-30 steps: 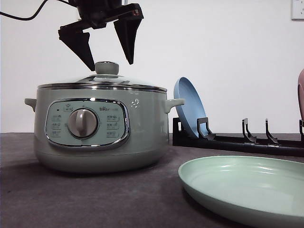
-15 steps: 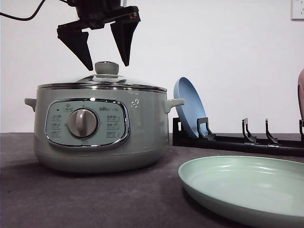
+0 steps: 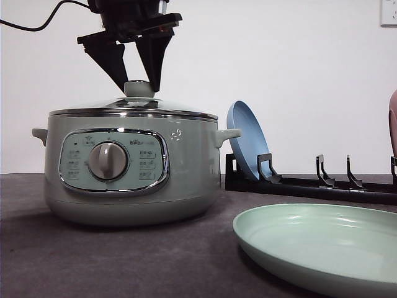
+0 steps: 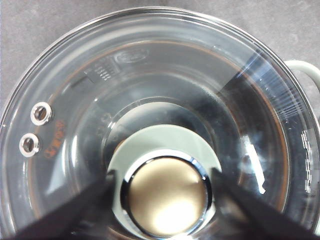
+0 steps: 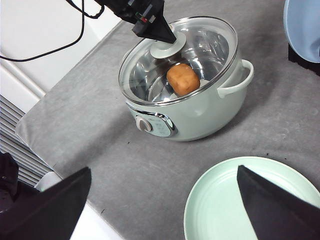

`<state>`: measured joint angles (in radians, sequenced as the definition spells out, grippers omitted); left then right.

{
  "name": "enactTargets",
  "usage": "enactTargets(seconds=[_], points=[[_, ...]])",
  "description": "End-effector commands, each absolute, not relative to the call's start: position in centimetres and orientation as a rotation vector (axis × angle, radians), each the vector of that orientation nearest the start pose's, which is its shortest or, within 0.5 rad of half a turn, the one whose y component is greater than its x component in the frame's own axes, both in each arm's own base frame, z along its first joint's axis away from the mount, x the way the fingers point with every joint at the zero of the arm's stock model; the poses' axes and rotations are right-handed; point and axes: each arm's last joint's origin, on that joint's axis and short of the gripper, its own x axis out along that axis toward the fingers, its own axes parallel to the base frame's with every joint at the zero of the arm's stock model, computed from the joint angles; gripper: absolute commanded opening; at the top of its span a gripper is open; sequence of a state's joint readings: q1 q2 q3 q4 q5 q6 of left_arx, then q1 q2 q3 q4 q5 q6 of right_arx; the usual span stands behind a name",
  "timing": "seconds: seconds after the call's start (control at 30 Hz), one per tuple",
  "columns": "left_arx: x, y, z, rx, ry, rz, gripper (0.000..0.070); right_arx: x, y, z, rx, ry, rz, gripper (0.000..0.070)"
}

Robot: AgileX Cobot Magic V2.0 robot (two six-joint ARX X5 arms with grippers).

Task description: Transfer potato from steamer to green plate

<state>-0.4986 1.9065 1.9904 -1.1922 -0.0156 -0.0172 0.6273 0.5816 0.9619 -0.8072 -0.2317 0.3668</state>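
Note:
The steamer [image 3: 124, 167] stands at the left of the table with its glass lid [image 4: 150, 75] on. Through the lid in the right wrist view, the orange-brown potato [image 5: 183, 79] lies inside the steamer [image 5: 200, 115]. My left gripper [image 3: 139, 88] has come down from above, and its fingers [image 4: 75, 210] press against both sides of the lid knob [image 4: 166, 195]. The green plate [image 3: 322, 245] lies at the near right, with nothing on it. My right gripper [image 5: 164, 170] hangs high over the table between steamer and green plate [image 5: 240, 200], open, holding nothing.
A black dish rack [image 3: 310, 183] behind the green plate holds an upright blue plate [image 3: 245, 139]. A pinkish plate edge [image 3: 393, 121] shows at the far right. The table's left edge [image 5: 30, 130] is near the steamer. A black cable [image 5: 60, 45] trails behind.
My left gripper has dropped toward the lid, turned, and narrowed its fingers from wide apart onto the knob. The lid and steamer have not moved.

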Motion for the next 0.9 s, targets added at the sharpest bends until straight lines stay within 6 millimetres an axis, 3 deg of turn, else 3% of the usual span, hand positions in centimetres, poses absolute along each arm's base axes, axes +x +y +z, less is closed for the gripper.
enactTargets(seconds=[0.0,0.13,0.17,0.53,0.87], points=[[34.7,-19.1,34.5,0.271,1.078,-0.426,0.0228,7.0,5.9,36.1,0.248,0.561,0.762,0.0592],[34.7,-19.2,34.5,0.264,1.083,-0.446,0.001,7.0,5.9,36.0,0.247,0.566,0.76,0.0592],[34.7,-19.2,34.5,0.263,1.083,-0.449,0.0,7.0,5.9,36.0,0.247,0.566,0.76,0.0592],[34.7,-19.1,34.7,0.266,1.075,-0.453,0.0,6.9,5.9,36.0,0.245,0.573,0.759,0.0592],[34.2,-18.8,37.6,0.255,0.999,-0.446,0.0,6.9,5.9,35.9,0.244,0.575,0.758,0.0592]])
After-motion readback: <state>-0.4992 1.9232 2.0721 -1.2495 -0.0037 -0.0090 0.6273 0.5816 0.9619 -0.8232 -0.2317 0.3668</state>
